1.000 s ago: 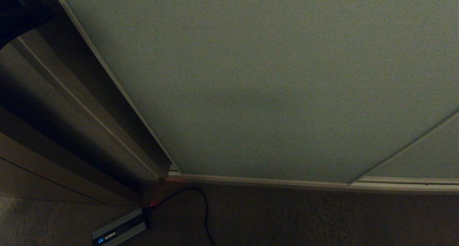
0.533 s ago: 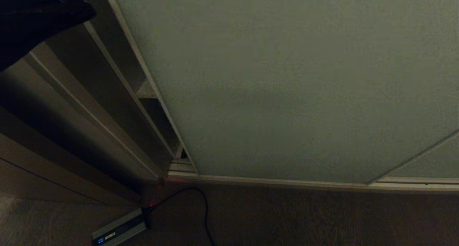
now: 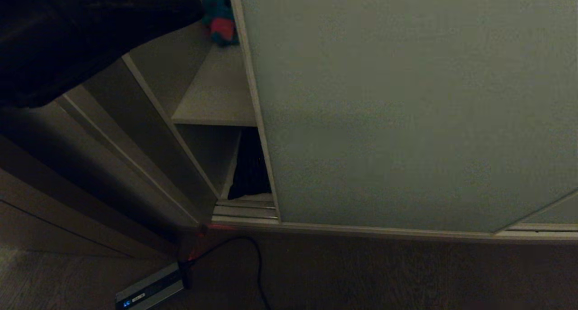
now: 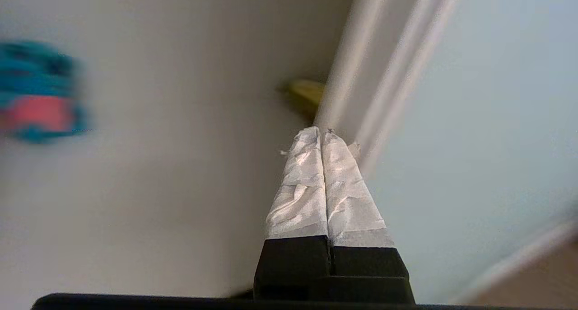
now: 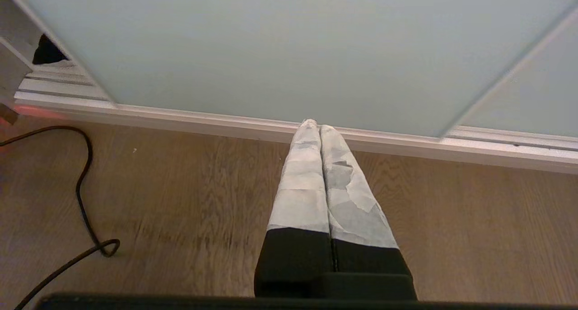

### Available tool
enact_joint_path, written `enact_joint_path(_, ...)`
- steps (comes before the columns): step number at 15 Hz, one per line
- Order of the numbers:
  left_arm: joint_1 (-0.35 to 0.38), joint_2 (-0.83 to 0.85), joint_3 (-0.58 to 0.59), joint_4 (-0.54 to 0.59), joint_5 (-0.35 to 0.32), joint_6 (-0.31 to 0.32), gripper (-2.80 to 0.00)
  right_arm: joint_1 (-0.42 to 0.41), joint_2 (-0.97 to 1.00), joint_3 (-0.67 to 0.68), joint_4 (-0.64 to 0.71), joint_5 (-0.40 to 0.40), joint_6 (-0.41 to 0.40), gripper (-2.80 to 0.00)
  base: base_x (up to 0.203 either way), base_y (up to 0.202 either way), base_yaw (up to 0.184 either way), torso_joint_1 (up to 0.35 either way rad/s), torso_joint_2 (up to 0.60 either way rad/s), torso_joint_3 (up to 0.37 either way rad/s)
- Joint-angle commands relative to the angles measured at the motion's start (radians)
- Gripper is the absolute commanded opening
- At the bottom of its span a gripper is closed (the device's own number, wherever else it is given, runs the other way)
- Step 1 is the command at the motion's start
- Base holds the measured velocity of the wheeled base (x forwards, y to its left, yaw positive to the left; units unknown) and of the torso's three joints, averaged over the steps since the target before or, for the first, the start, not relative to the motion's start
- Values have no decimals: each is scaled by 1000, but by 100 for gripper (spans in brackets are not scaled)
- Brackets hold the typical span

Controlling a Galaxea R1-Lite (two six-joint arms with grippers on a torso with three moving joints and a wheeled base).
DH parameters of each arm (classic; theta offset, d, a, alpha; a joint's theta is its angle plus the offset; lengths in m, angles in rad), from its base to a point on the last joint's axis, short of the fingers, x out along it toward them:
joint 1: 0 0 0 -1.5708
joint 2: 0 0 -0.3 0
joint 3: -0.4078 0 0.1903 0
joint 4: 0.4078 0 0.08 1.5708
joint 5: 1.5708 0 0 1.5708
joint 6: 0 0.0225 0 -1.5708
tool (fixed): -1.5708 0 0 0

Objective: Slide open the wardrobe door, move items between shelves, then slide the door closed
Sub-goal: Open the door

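The sliding wardrobe door (image 3: 406,102), a pale grey-green panel with a thin pale rim, stands partly open, leaving a narrow gap at its left. In that gap a white shelf (image 3: 216,97) shows. Below it stands the black side of the cushion (image 3: 248,170), mostly hidden behind the door; a corner also shows as cushion (image 5: 47,52). My left arm (image 3: 90,30) reaches in dark at the top left. The left gripper (image 4: 321,133) is shut and empty, its tips against the door's rim (image 4: 343,75). The right gripper (image 5: 315,124) is shut, hanging low over the floor before the door (image 5: 271,43).
A blue and red plush toy (image 3: 219,16) sits at the back of the shelf, blurred as toy (image 4: 38,91) in the left wrist view. Something yellow (image 4: 307,89) lies by the rim. A black cable (image 3: 257,265) and a small box (image 3: 149,292) lie on the wood floor (image 5: 180,201).
The door has slid to the right, uncovering the shelf, the toy and the black cushion. My left arm has swung right along with the door's edge.
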Motion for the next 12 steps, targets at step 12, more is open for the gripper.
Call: enact_joint_path(12,-136,105,-23,0,30,-27,-280,0,0,5,1,0,0,-280,0,0,0,0,0,0)
